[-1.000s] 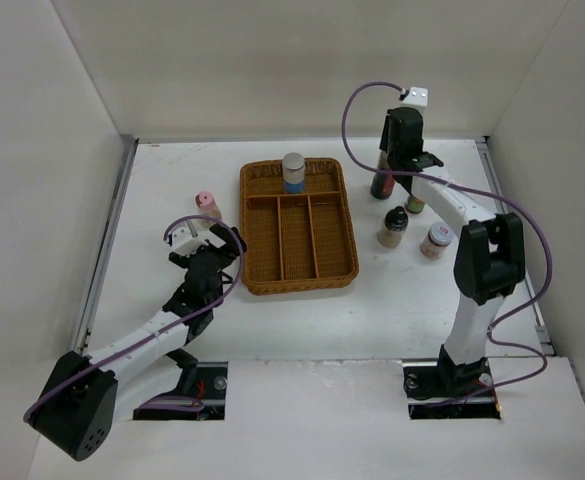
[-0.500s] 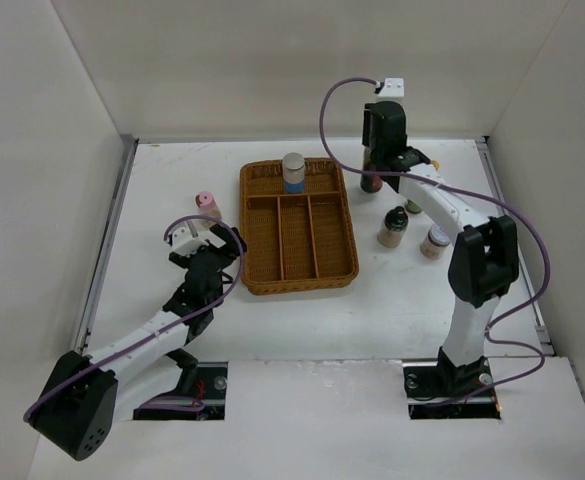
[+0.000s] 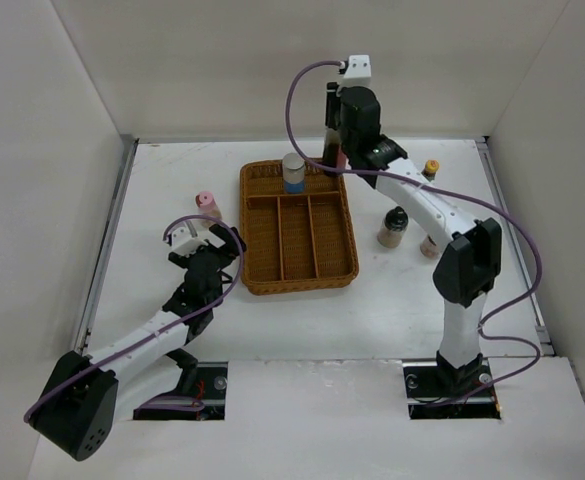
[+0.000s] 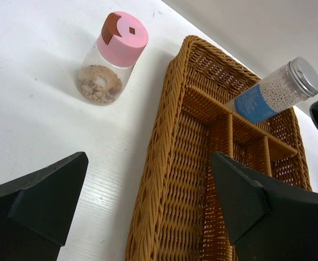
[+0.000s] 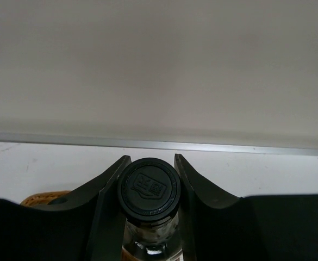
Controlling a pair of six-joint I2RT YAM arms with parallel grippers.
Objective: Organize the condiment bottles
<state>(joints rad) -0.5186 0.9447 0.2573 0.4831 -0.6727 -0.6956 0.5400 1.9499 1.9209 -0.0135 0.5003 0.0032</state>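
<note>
**Tall bottle hangs over the tray's far right corner**

The right gripper [image 5: 150, 163] is clamped on the neck of the tall dark bottle [image 5: 148, 187], a finger on each side of the black cap. The top view shows the bottle lifted off the table. It hangs roughly upright, cap up, at the far right corner of the wicker tray [image 3: 247, 230].

The coming move likely turns on how the bottle sits over the tray's far crosswise compartment. That compartment lies below the bottle and slightly to its left. The grey-lidded jar [image 3: 293, 172] already stands in the middle of it, just beside the bottle. I judge that the bottle should go straight down on its long axis, to the right of that jar.

The right arm is plainly the nearer one. The left gripper [image 4: 148, 201] hovers off the tray's left rim with its jaws wide apart and nothing in them. The pink-lidded jar [image 4: 112, 60] stands ahead of it, outside the tray's far left side.

The yellow-capped bottle [image 3: 430, 168] and the short dark bottle [image 3: 393, 227] wait to the right of the tray.

- **Bottle's base:** it hangs well above the tray, so I cannot tell whether it is over the compartment or over the rim.
- **Right wrist view:** it shows only the cap and a sliver of wicker.
- **Right of the tray:** the right arm's elbow covers part of the table there.
</note>
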